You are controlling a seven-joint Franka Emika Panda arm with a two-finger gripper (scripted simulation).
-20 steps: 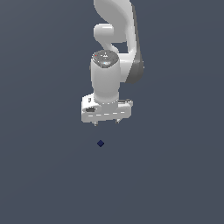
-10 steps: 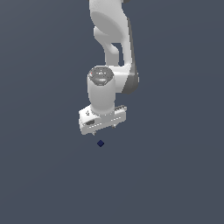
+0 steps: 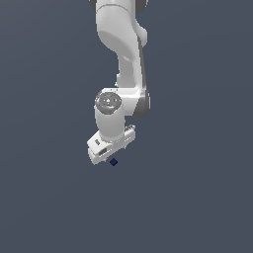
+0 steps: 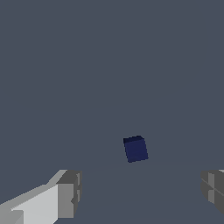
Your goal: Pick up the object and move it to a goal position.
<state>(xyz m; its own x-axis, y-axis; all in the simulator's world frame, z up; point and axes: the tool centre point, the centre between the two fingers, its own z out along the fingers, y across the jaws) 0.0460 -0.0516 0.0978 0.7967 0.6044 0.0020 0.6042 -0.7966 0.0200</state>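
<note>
Over the plain grey table, the white arm reaches down from above and bends at the wrist, so that the pincer hangs low with its body tilted toward the exterior view's left. Just beside its lower edge, on the exterior view's right, sits the cube, small, dark navy and resting on the table. In the wrist view the two fingers stand wide apart, one at each lower corner, and the cube lies ahead of them, roughly midway across the gap but not yet between the pads; it also sits slightly turned against the line of the fingers. The step in hand looks like the final approach before the grasp. To do it well, the pincer should probably move forward until the cube is squarely between the pads, square up its tilt, lower until the tips nearly touch the table, and only then close. Closing early would likely clip a corner and knock so small a cube away. No goal marker shows in either view
</note>
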